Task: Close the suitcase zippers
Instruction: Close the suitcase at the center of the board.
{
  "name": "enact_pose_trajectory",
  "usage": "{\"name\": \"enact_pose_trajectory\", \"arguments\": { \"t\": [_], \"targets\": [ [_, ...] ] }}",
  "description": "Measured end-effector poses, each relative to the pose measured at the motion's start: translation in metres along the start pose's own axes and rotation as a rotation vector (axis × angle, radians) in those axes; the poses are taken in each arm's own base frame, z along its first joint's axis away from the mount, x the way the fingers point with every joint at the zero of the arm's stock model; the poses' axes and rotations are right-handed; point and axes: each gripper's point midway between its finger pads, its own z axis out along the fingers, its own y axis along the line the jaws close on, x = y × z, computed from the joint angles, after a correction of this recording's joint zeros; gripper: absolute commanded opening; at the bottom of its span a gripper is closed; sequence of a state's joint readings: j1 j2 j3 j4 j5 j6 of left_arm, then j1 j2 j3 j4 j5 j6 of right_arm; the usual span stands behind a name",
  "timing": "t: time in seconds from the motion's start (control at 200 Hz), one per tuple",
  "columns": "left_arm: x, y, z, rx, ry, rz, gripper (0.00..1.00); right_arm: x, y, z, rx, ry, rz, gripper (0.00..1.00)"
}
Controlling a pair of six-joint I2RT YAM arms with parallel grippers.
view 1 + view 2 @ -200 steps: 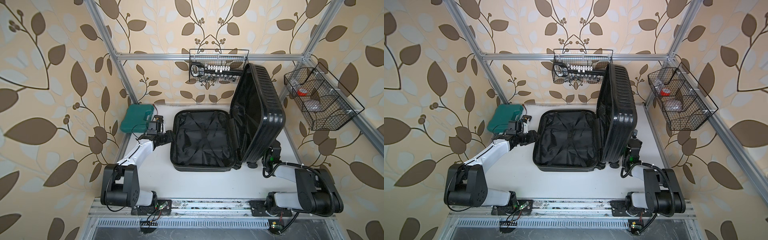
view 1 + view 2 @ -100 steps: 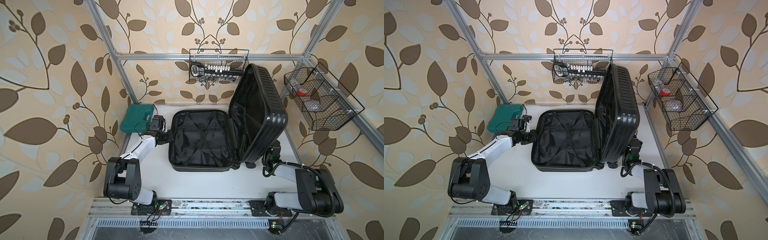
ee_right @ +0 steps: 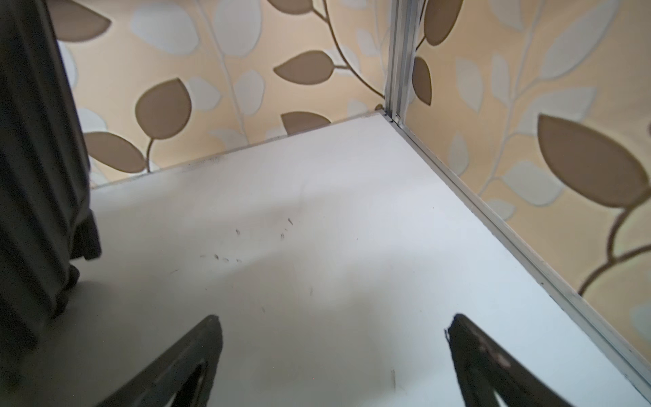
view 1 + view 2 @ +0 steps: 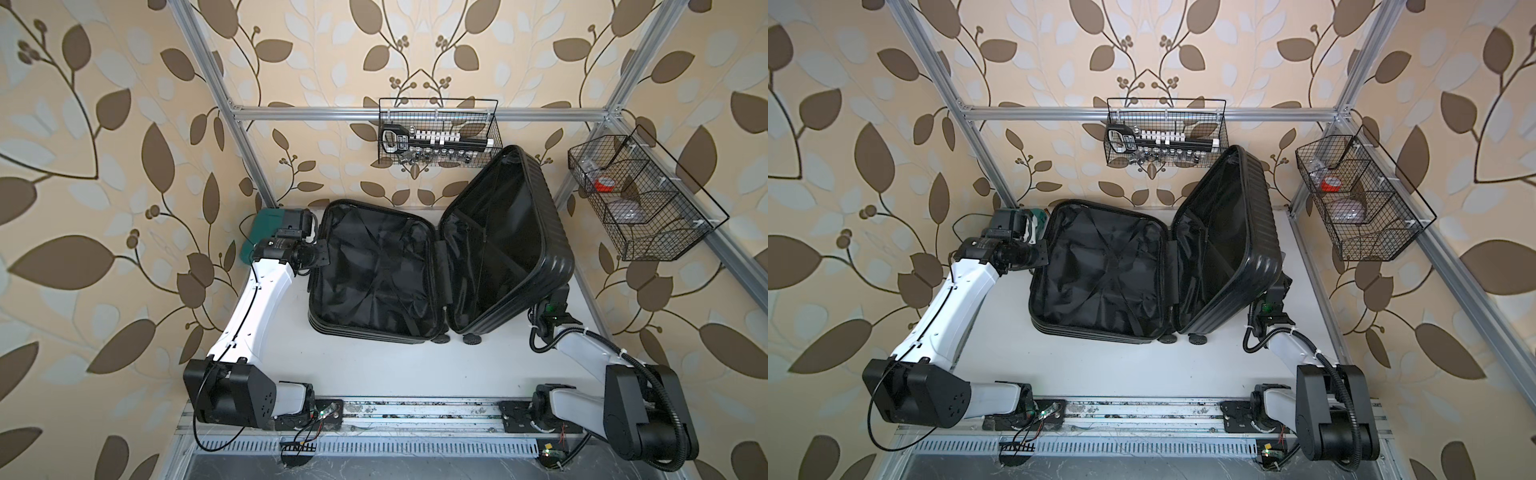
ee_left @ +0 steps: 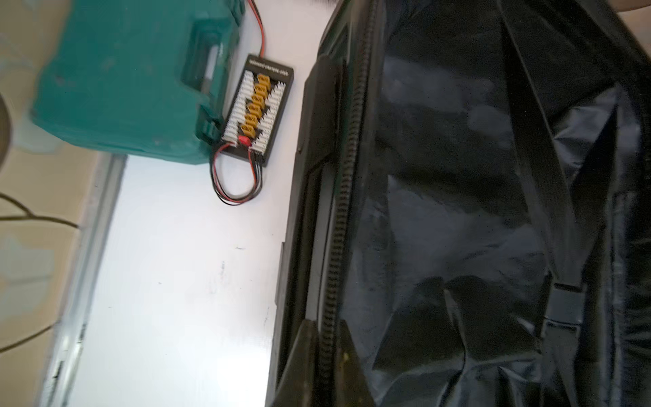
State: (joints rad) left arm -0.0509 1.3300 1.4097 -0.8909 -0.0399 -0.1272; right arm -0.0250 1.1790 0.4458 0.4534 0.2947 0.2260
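In both top views I see the suitcase (image 4: 374, 270) lying open mid-table, lid reared at its 3 o'clock and hiding the tip of the right arm (image 4: 582, 336)

Left wrist: the left gripper (image 5: 329, 327) pinches the zipper track (image 5: 347, 176) on the case's 9 o'clock rim. The print on the connector board (image 5: 259, 109) beside the teal case (image 5: 116, 77) is too blurred to read

Right wrist: the right gripper (image 3: 331, 320) is spread wide over the white table (image 3: 317, 211), fingers cut off by the frame

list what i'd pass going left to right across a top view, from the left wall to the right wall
teal tool case → left claw, shut at the rim → suitcase, its lined half lying flat → raised lid → wire basket on the side wall
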Motion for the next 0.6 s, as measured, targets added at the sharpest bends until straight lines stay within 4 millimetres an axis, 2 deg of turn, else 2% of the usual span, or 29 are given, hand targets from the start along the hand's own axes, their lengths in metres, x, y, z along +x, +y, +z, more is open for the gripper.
{"name": "enact_pose_trajectory", "arguments": {
  "t": [0.24, 0.29, 0.45, 0.6],
  "targets": [
    [-0.041, 0.009, -0.082, -0.071, -0.081, 0.101, 0.04, -0.034, 0.006, -0.008, -0.010, 0.034, 0.005, 1.00],
    [-0.047, 0.014, -0.095, -0.101, -0.097, 0.119, 0.01, -0.042, 0.008, -0.010, -0.015, 0.037, 0.003, 1.00],
    [-0.060, 0.032, -0.120, -0.202, -0.118, 0.153, 0.00, -0.063, 0.009, -0.017, -0.015, 0.054, 0.000, 1.00],
    [-0.072, 0.038, -0.136, -0.243, -0.135, 0.167, 0.00, -0.087, 0.023, -0.025, -0.072, 0.064, -0.008, 1.00]
  ]
}}
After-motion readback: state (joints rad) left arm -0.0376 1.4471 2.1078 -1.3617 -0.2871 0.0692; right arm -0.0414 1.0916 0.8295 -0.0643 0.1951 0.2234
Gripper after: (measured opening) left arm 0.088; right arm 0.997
